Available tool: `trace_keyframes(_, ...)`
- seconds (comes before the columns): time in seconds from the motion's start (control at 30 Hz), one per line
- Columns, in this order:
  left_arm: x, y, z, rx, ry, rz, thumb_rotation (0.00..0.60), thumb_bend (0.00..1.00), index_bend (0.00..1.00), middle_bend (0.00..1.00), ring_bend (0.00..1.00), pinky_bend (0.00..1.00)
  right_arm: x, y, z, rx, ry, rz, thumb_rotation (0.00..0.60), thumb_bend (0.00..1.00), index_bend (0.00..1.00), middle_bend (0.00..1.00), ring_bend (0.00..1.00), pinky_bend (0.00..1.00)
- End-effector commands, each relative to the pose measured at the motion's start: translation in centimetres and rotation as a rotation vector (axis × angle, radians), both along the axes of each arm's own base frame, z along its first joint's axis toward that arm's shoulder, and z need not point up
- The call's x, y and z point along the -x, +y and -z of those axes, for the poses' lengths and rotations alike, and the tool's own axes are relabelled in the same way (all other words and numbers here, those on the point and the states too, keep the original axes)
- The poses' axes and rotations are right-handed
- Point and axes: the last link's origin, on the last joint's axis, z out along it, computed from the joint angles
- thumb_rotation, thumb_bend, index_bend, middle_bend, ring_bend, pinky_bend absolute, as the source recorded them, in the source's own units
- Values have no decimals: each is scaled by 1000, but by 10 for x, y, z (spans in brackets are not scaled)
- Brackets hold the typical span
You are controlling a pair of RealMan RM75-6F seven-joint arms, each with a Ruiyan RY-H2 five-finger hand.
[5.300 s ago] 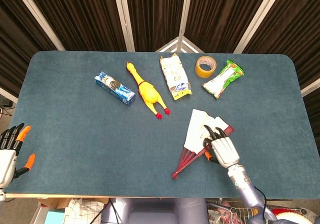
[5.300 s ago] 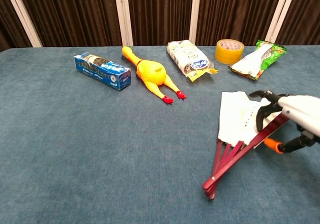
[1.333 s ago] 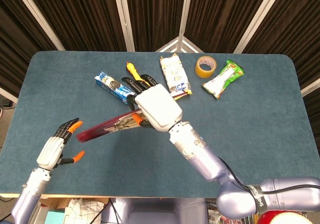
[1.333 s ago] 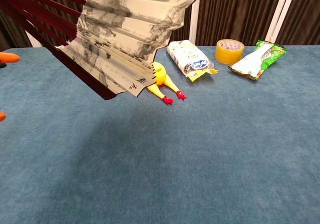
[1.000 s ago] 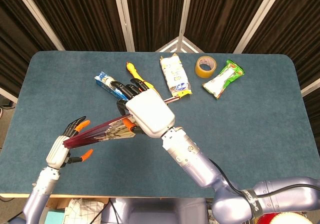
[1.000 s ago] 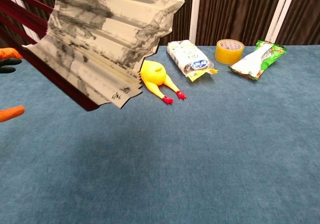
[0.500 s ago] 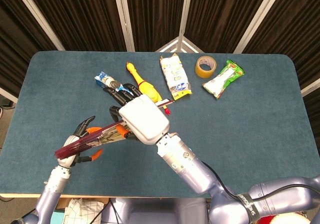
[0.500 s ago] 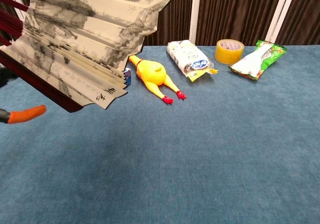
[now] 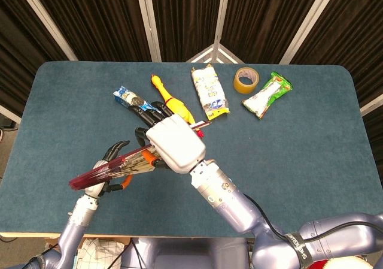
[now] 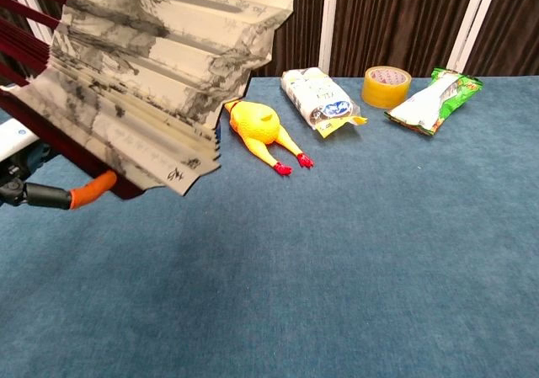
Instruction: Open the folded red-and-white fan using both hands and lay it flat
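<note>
The red-and-white fan is lifted off the table, partly spread. The head view shows it edge-on, its dark red ribs running left from my right hand, which grips it by the paper part. In the chest view the fan fills the upper left, showing ink-painted paper pleats and red ribs. My left hand sits at the fan's pivot end, black fingers above the ribs and the orange-tipped thumb just under the red guard. Whether it grips is unclear. The right hand is out of the chest view.
Along the far side of the blue table lie a blue box, a yellow rubber chicken, a white snack pack, a tape roll and a green packet.
My right hand lifted the fan from the table's right and carried it left. My left hand came in from the table edge until the fan's pivot end lies between its fingers and thumb.
</note>
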Motion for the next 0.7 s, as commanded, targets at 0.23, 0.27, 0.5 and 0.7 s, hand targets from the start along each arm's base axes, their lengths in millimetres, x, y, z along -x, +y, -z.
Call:
trace_keyframes(0.23, 3, 7, -5, -52, 15, -14, 600, 603, 580, 155, 0, 39, 13, -7, -9, 28, -4, 35, 600, 452, 1000, 161, 254, 163)
trace_keyframes(0.27, 4, 7, -8, -66, 20, -14, 600, 603, 579, 155, 0, 39, 16, -10, -12, 36, -7, 47, 600, 452, 1000, 161, 254, 163)
trace_keyframes(0.5, 13, 12, -24, -145, 43, -14, 600, 603, 574, 155, 0, 39, 34, -22, -26, 89, 8, 89, 600, 453, 1000, 161, 254, 163)
trace_keyframes(0.7, 23, 23, -36, -224, 87, -16, 600, 603, 564, 154, 0, 39, 52, -30, -39, 109, -9, 131, 600, 454, 1000, 161, 254, 163)
